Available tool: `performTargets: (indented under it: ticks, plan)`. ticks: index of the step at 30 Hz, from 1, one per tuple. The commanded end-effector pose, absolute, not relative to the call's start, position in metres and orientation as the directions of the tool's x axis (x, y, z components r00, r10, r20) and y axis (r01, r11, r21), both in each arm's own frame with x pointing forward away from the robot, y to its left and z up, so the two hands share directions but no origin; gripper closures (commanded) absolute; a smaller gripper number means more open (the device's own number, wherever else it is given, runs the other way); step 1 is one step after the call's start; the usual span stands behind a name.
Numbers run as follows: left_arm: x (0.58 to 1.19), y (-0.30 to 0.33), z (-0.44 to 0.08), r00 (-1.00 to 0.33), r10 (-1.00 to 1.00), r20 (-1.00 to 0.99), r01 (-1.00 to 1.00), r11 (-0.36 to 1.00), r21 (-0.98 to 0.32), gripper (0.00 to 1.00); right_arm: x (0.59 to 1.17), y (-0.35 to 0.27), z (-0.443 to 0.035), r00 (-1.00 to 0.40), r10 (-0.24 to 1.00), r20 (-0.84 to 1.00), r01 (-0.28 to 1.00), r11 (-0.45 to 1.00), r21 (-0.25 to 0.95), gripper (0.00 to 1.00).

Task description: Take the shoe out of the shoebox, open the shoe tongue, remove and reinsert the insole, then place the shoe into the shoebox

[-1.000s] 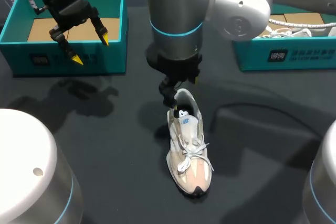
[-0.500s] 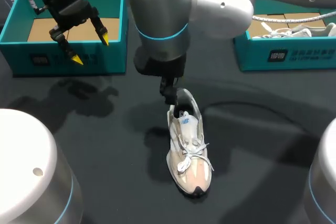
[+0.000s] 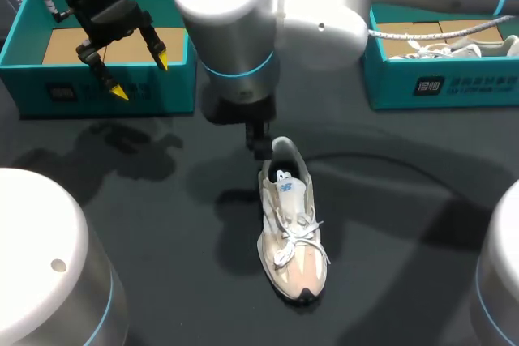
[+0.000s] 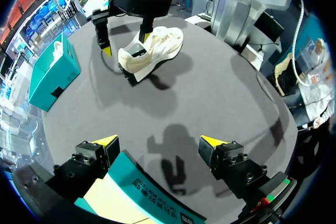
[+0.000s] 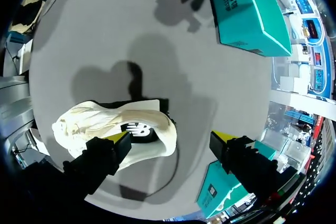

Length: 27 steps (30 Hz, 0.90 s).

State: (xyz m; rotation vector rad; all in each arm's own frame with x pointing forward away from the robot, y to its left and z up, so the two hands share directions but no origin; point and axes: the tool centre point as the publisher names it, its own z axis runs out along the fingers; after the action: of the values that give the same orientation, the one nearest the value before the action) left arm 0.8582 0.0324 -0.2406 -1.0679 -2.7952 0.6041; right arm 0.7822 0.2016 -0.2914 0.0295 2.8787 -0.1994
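Note:
A cream and white sneaker (image 3: 290, 228) lies on the dark table near the middle, toe toward me, heel away. My right arm reaches in past the middle. Its gripper (image 3: 259, 145) hangs open over the heel. In the right wrist view the right gripper (image 5: 170, 142) straddles the heel of the sneaker (image 5: 105, 124), one fingertip (image 5: 122, 139) over the shoe's opening, the other beside the shoe over bare table. My left gripper (image 3: 139, 77) hangs open and holds nothing above the front wall of the left teal shoebox (image 3: 32, 62). The left wrist view shows the left gripper (image 4: 157, 141), the sneaker (image 4: 152, 48) and the right gripper (image 4: 126, 38).
A second teal shoebox (image 3: 438, 83) at the back right holds another shoe and laces. Both boxes stand along the far edge. The bulky right arm (image 3: 243, 22) overhangs the table's middle.
My right arm's wrist has swung to the left while its gripper stayed over the sneaker's heel. The sneaker and my left arm have not moved.

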Motion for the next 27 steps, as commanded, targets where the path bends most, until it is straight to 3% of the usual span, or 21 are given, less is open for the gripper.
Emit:
performTargets:
  ticks: [1, 13, 27]
  plan:
    - [0.858, 0.033, -0.24, -0.752, 0.657, -0.057, 0.623, 0.678, -0.391, 0.0, 0.784, 0.191, -0.301, -0.968, -0.018, -0.249, 0.008, 0.995, -0.102, 0.0]
    - [0.858, 0.033, -0.24, -0.752, 0.657, -0.057, 0.623, 0.678, -0.391, 0.0, 0.798, 0.181, -0.327, -0.973, -0.076, -0.218, -0.059, 0.995, -0.086, 0.0]
    - [0.858, 0.033, -0.24, -0.752, 0.657, -0.057, 0.623, 0.678, -0.391, 0.0, 0.805, 0.178, -0.357, -0.973, -0.134, -0.187, -0.125, 0.991, -0.057, 0.13]
